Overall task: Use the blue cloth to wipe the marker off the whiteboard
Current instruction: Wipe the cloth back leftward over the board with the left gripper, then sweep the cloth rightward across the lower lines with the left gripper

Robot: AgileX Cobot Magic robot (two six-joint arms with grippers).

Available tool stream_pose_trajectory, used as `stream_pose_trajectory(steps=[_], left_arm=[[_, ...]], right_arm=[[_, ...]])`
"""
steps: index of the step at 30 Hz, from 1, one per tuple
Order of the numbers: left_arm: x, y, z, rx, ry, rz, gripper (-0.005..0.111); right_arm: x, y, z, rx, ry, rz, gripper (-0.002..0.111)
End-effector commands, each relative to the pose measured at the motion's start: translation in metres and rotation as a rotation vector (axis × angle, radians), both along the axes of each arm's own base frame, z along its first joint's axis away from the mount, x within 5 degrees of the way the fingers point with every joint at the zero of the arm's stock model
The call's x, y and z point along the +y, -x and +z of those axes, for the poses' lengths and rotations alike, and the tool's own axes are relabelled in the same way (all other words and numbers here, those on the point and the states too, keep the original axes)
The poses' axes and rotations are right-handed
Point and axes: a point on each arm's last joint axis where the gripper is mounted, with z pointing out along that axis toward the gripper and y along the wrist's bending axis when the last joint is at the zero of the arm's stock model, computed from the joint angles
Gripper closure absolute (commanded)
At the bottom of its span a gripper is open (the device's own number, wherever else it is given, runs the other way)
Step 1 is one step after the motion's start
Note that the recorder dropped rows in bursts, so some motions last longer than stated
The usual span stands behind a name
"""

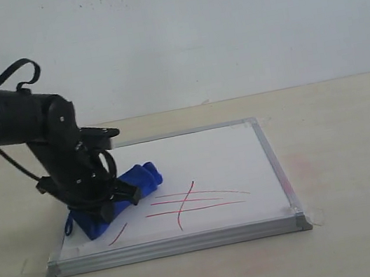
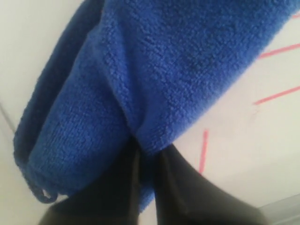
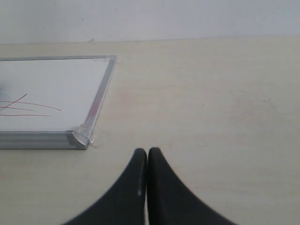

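Note:
The whiteboard (image 1: pixel 210 162) lies flat on the table, silver frame all round. Red marker (image 1: pixel 195 201) lines cross near its front middle, and one short stroke (image 1: pixel 118 234) sits further left. My left gripper (image 1: pixel 120 195) is shut on the blue cloth (image 1: pixel 119 192), which rests on the board's left side, just left of the lines. The left wrist view shows the blue cloth (image 2: pixel 140 84) pinched between the black fingers (image 2: pixel 187 192), with red marker (image 2: pixel 203 152) beside it. My right gripper (image 3: pixel 147 152) hangs shut and empty over bare table, off the whiteboard's (image 3: pixel 56 89) corner.
The light wooden table (image 1: pixel 344 154) stretches right of the board and in front of it. A pale wall (image 1: pixel 188 31) runs behind. The left arm's dark body (image 1: pixel 26 122) leans over the board's left edge.

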Motion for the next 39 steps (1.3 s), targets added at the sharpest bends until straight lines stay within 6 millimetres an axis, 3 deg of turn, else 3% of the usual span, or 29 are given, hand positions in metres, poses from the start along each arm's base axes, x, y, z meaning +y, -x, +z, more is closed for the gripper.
stream_pose_trajectory(steps=[1, 3, 5, 9, 11, 14, 16, 20, 24, 28, 32, 39], left_arm=[[0.030, 0.021, -0.015, 0.097, -0.039, 0.063, 0.103], [0.031, 0.025, -0.019, 0.118, -0.029, 0.077, 0.103], [0.016, 0.032, -0.025, 0.120, 0.027, 0.086, 0.103], [-0.044, 0.038, -0.030, 0.034, 0.118, 0.012, 0.103], [-0.081, 0.052, -0.032, 0.043, 0.145, -0.090, 0.103], [-0.105, 0.066, -0.033, 0.060, 0.136, -0.168, 0.103], [-0.098, 0.065, -0.034, 0.074, 0.105, -0.163, 0.103], [-0.044, 0.053, -0.032, 0.136, -0.058, -0.080, 0.103], [-0.004, 0.050, -0.025, 0.177, -0.101, 0.003, 0.103], [0.017, 0.056, -0.020, 0.155, -0.059, 0.083, 0.103], [-0.001, 0.061, -0.017, 0.157, 0.027, 0.058, 0.103], [-0.071, 0.077, -0.031, 0.134, 0.095, -0.103, 0.103]], right_arm=[[0.000, 0.000, 0.001, -0.013, 0.000, -0.003, 0.108], [0.000, 0.000, 0.001, -0.013, 0.000, -0.003, 0.108], [0.000, 0.000, 0.001, -0.013, 0.000, -0.003, 0.108], [0.000, 0.000, 0.001, -0.013, 0.000, -0.003, 0.108], [0.000, 0.000, 0.001, -0.013, 0.000, -0.003, 0.108], [0.000, 0.000, 0.001, -0.013, 0.000, -0.003, 0.108], [0.000, 0.000, 0.001, -0.013, 0.000, -0.003, 0.108], [0.000, 0.000, 0.001, -0.013, 0.000, -0.003, 0.108], [0.000, 0.000, 0.001, -0.013, 0.000, -0.003, 0.108], [0.000, 0.000, 0.001, -0.013, 0.000, -0.003, 0.108], [0.000, 0.000, 0.001, -0.013, 0.000, -0.003, 0.108], [0.000, 0.000, 0.001, -0.013, 0.000, -0.003, 0.108]])
